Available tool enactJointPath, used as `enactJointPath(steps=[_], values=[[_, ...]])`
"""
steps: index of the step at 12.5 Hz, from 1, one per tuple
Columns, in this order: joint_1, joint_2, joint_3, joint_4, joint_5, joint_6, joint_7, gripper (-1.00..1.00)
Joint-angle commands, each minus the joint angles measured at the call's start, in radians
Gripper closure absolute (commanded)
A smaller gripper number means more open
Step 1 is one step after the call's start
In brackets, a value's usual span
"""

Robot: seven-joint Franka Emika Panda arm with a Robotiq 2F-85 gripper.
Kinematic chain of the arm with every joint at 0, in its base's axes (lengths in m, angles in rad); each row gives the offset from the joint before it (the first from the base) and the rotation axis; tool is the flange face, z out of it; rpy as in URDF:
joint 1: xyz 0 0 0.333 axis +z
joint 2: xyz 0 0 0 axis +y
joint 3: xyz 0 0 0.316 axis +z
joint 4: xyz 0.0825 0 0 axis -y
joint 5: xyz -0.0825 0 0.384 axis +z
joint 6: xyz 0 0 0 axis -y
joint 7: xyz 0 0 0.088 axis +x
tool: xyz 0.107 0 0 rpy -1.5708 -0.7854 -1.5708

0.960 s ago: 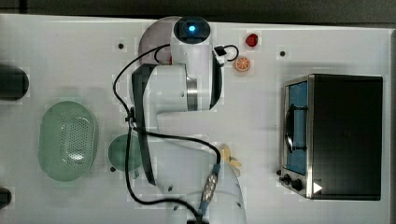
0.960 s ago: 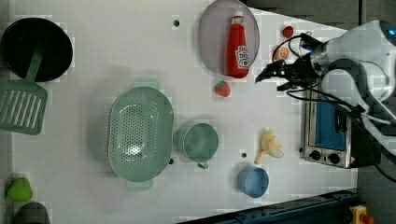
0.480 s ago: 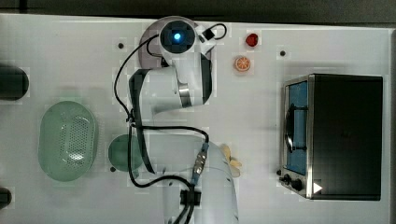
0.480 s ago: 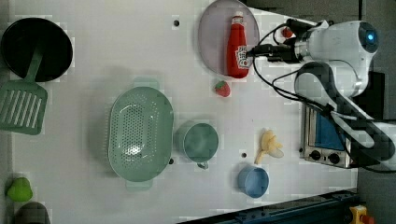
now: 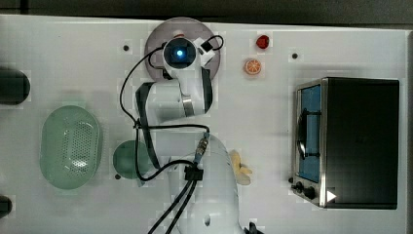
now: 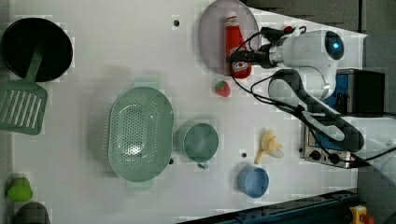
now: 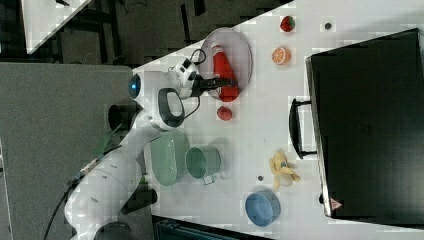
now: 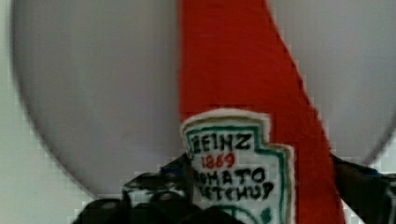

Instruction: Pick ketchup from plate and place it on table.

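Ketchup lies on plate, gripper seemingly astride.

Smooth red plastic ketchup with matt white label; plain matt greyish-lilac plate; matt white surface; perforated pale green plastic basket; glossy white arm casing; brushed-metal and black oven.
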Motion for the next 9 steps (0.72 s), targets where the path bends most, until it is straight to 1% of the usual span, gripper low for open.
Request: enactJointPath(steps=[1, 6, 9], values=[[0.006, -0.010, -0.010, 0.013, -0.005, 0.040, -0.037, -0.23], [0.004, -0.056, -0.008, 0.015, 0.000, 0.037, -0.028, -0.21], [-0.003, -0.168, -0.009, 0.011, 0.001, -0.004, 0.018, -0.21]])
